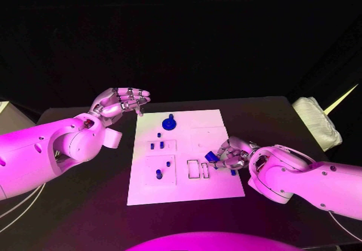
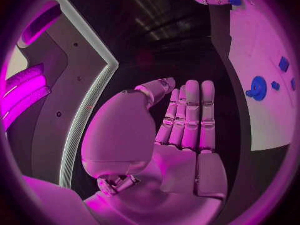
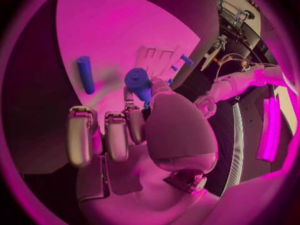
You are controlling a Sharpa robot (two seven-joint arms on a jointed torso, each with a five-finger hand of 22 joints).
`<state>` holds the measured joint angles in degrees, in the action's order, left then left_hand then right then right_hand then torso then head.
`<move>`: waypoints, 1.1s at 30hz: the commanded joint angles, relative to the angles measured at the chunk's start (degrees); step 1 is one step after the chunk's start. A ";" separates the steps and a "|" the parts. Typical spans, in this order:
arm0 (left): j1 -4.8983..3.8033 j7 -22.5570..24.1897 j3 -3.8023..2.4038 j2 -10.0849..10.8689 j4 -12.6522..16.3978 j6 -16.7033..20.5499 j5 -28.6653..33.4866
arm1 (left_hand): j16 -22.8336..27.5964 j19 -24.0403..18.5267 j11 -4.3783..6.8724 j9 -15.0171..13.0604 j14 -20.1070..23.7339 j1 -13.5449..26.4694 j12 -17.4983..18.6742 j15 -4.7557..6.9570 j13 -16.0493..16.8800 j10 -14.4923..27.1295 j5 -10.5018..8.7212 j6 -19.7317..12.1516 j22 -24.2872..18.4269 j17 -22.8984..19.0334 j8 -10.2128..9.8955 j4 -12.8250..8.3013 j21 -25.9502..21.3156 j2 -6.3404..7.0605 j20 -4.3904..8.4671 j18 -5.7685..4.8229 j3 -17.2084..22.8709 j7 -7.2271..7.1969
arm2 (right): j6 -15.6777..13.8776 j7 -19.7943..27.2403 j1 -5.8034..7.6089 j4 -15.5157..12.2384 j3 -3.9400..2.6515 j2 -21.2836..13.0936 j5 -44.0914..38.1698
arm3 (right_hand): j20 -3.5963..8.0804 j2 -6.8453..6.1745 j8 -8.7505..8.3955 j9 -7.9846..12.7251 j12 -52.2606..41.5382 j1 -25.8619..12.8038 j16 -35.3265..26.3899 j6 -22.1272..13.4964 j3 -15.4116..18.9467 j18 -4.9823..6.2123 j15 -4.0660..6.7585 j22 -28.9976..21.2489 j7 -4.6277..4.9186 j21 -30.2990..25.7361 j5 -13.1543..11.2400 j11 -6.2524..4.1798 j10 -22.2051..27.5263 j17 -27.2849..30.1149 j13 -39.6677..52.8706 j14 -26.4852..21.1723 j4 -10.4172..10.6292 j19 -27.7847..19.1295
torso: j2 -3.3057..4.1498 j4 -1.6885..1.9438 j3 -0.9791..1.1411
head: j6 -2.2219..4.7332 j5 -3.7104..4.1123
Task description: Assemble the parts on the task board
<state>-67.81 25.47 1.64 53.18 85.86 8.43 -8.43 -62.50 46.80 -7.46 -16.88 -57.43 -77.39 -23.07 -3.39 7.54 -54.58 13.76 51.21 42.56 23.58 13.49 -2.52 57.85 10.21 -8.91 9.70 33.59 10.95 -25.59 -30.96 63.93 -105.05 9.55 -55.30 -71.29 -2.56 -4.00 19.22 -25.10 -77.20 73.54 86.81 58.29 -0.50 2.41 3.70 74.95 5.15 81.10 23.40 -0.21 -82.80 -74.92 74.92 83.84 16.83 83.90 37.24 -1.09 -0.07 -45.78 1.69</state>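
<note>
The right silver many-fingered hand (image 1: 232,152) is held well above the right edge of the white rectangular task board (image 1: 189,180), and a small blue cylindrical part (image 3: 137,79) is pinched between its thumb and a finger, the remaining fingers being curled beside it. The left silver many-fingered hand (image 1: 121,102) is raised above the black table (image 1: 279,112) just off the board's far left corner; its fingers are seen straight and side by side in the left wrist view, with nothing held. On the board, a round blue disc-shaped part with a peg (image 1: 170,124) is found near the far edge, in the middle. Nearer the robot, small blue pegs (image 1: 158,146) are stood in a framed recess on the board's left half, and a blue oblong part (image 1: 159,173) is set in the larger recess below it. A loose blue rod-shaped part (image 3: 85,74) is seen standing upright on the board in the right wrist view, apart from the held piece.
</note>
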 commanded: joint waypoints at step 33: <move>-0.01 -0.37 -0.03 0.21 0.12 -1.91 0.08 | 0.59 0.63 -0.08 0.07 0.10 -0.83 -0.53 0.18 -0.11 0.31 0.51 0.24 0.20 -0.18 -0.11 -0.85 0.13 -0.70 0.15 0.89 0.37 0.12 | 2.35 0.78 -1.02 3.01 0.01 7.55 -0.67 | 0.82 0.91 1.83 -1.68 -0.70 -7.07 1.04 2.89 -1.36 -0.98 0.76 12.27 -1.78 1.96 -9.33 -0.65 -1.59 -8.58 4.78 4.85 -0.18 4.04 | 0.14 0.01 -0.04 | 0.45 -0.99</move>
<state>-67.81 24.96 1.65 53.39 85.78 7.61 -8.43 -62.28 47.00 -7.46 -16.89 -57.43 -77.93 -23.29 -3.39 7.48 -54.58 13.98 51.21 42.68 23.48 13.49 -2.94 57.85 9.68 -8.70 9.70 34.00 10.95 -22.66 -30.66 62.99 -102.33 9.53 -47.89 -69.12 -2.15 -3.41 20.88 -26.78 -77.86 66.70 87.46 60.87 -1.47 2.42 4.11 74.92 4.24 82.69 14.27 -0.66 -83.80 -74.90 74.91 83.83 16.70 83.91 37.35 -1.09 -0.16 -45.29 0.80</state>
